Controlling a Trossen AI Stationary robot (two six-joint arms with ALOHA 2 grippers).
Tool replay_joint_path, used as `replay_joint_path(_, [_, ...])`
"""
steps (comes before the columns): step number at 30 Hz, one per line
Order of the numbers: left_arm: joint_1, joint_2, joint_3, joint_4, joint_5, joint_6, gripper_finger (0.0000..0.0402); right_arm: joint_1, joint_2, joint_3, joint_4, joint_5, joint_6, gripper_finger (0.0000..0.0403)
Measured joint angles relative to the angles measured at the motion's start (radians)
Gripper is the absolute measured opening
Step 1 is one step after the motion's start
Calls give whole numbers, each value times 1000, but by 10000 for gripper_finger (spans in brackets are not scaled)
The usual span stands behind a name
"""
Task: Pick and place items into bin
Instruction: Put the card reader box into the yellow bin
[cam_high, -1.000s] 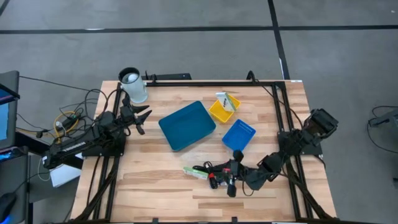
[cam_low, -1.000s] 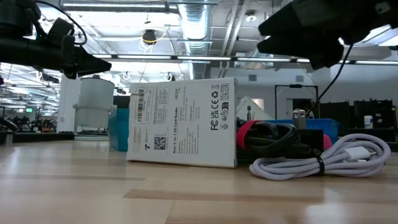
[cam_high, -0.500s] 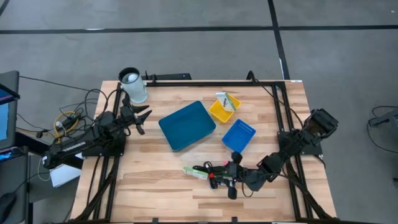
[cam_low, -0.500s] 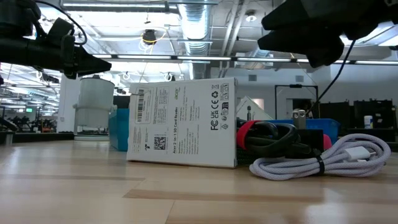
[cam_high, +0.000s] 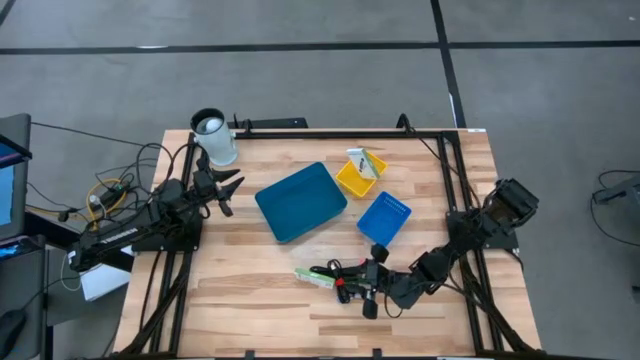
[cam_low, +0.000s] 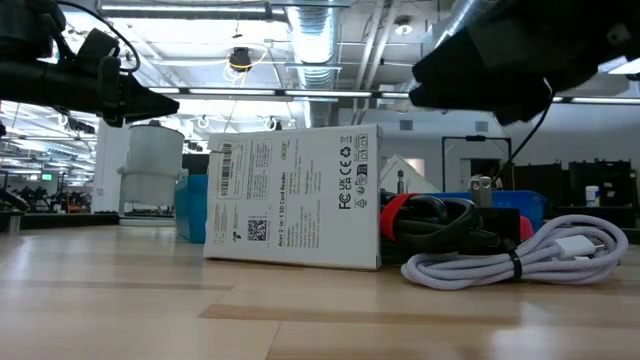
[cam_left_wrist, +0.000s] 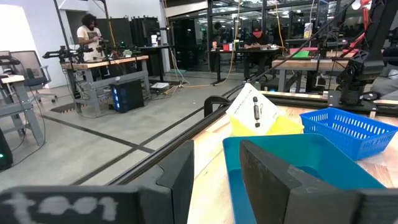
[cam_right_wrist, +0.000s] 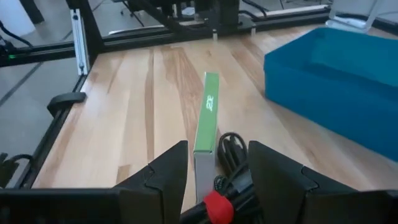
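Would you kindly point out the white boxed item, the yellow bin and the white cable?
white boxed item (cam_low: 295, 200), low view, its printed face.
yellow bin (cam_high: 352, 181), high view, its floor.
white cable (cam_low: 520, 256), low view, its coiled bundle.

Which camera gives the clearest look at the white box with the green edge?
The low view: the white box stands on edge, its printed face fully readable. The right wrist view shows only its narrow green edge, between the right gripper's open jaws. The high view shows a small sliver. The left wrist view does not show it.
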Motion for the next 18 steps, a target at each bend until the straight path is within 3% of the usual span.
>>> replay_joint_path(18, [0,0,0,0,0,0,119,-28,51,0,53,-4,-37,164])
